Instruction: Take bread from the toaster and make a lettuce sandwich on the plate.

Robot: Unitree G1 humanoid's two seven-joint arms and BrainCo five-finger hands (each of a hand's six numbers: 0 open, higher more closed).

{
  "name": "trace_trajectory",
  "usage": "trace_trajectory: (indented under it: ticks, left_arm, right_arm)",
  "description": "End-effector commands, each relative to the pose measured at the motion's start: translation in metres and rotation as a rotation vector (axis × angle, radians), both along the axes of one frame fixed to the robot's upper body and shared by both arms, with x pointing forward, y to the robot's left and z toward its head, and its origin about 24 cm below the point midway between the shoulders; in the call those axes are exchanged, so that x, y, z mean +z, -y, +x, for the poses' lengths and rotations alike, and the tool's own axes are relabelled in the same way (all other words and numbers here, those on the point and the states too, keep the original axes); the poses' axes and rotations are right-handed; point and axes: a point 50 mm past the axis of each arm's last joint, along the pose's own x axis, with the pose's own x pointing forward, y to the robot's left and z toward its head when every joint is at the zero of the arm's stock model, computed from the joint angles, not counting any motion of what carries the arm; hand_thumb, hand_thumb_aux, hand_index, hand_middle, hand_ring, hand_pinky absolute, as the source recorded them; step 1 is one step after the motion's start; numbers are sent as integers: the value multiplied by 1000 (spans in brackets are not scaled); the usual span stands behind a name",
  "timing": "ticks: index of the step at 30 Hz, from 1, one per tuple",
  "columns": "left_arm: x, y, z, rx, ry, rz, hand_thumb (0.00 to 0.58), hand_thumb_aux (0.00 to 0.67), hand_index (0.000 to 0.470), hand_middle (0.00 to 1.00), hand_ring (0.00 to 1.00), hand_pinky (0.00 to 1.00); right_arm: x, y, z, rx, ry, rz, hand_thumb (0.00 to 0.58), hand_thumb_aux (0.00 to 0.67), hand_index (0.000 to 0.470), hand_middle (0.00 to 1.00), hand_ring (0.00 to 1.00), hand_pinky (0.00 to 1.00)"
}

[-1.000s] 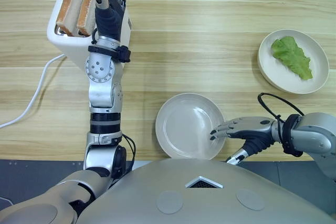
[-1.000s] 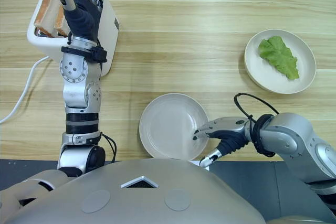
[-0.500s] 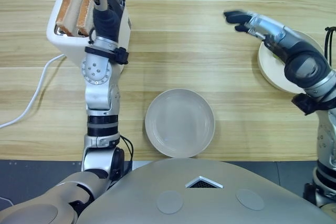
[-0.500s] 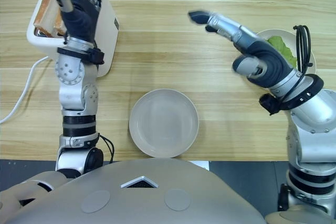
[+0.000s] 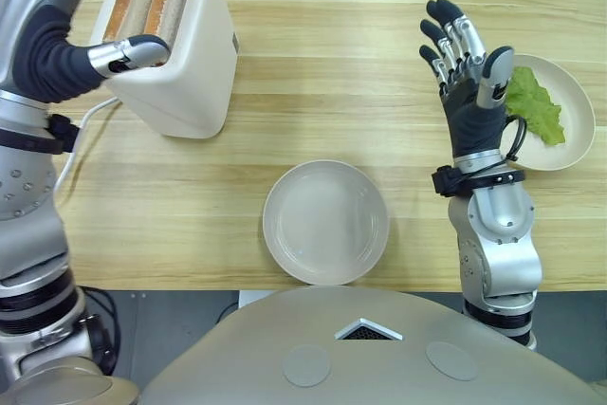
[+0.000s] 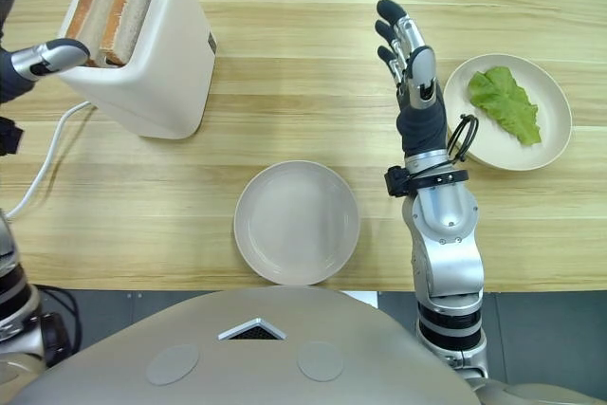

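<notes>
The left hand [image 5: 43,52] has drawn back off the toaster [image 5: 180,78] and now hangs at its outer side, far up-left of the plate [image 5: 325,223], fingers apart, thumb stretched toward the casing, holding nothing; the right hand [image 5: 471,87] has left the plate's rim and swung up-right of it, upright, fingers straight and spread, empty, just beside the dish [image 5: 572,144] of lettuce [image 5: 533,103]; the plate itself has slid slightly left; both bread [image 5: 147,2] slices stand in the slots, so nothing is fetched yet, and the sandwich looks unstarted.
</notes>
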Motion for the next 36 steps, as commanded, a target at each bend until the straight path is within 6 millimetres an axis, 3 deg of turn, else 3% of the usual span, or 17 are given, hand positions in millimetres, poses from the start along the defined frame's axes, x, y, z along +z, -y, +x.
trace_trajectory:
  ticks: [1,6,9,12,13,14,17,18,19,21,25,29,36]
  left_arm:
    - [-6,-28,2,151,-33,142,0,0,0,0,0,0]
    - [-12,-38,9,218,-48,158,0,0,0,0,0,0]
    - [-18,-35,14,214,-73,137,79,47,33,0,0,0]
    - [-25,-31,16,206,-93,126,66,39,28,0,0,0]
    - [-25,-28,17,198,-92,124,18,11,7,0,0,0]
    - [-26,-26,18,190,-95,118,53,32,22,0,0,0]
    - [-29,-22,20,179,-103,103,66,39,28,0,0,0]
    - [-30,-21,21,178,-105,102,27,16,11,0,0,0]
    - [-31,-21,22,180,-109,102,79,47,33,0,0,0]
    - [-33,-20,23,180,-119,102,403,300,210,0,0,0]
    - [-35,-20,27,185,-129,114,400,297,208,0,0,0]
    - [-38,-20,29,186,-136,120,441,342,240,0,0,0]
    - [-46,-17,32,178,-159,90,413,310,217,0,0,0]
  right_arm:
    - [-8,-7,-4,30,-4,-78,0,0,0,0,0,0]
    - [-12,-8,-8,34,3,-125,0,0,0,0,0,0]
    - [-13,-6,-8,26,1,-132,0,0,0,0,0,0]
    - [-15,-3,-8,25,-5,-146,0,0,0,0,0,0]
    - [-16,-3,-8,25,-5,-149,0,0,0,0,0,0]
    - [-16,-3,-8,25,-5,-153,0,0,0,0,0,0]
    - [-18,-2,-8,24,-8,-161,0,0,0,0,0,0]
    - [-19,-2,-8,23,-11,-165,0,0,0,0,0,0]
    - [-20,-2,-8,23,-13,-168,0,0,0,0,0,0]
    - [-20,-2,-8,20,-14,-173,0,0,0,0,0,0]
    - [-21,-1,-9,14,-12,-182,0,0,0,0,0,0]
    - [-22,1,-10,9,-14,-190,0,0,0,0,0,0]
    - [-26,2,-11,8,-24,-204,0,0,0,0,0,0]
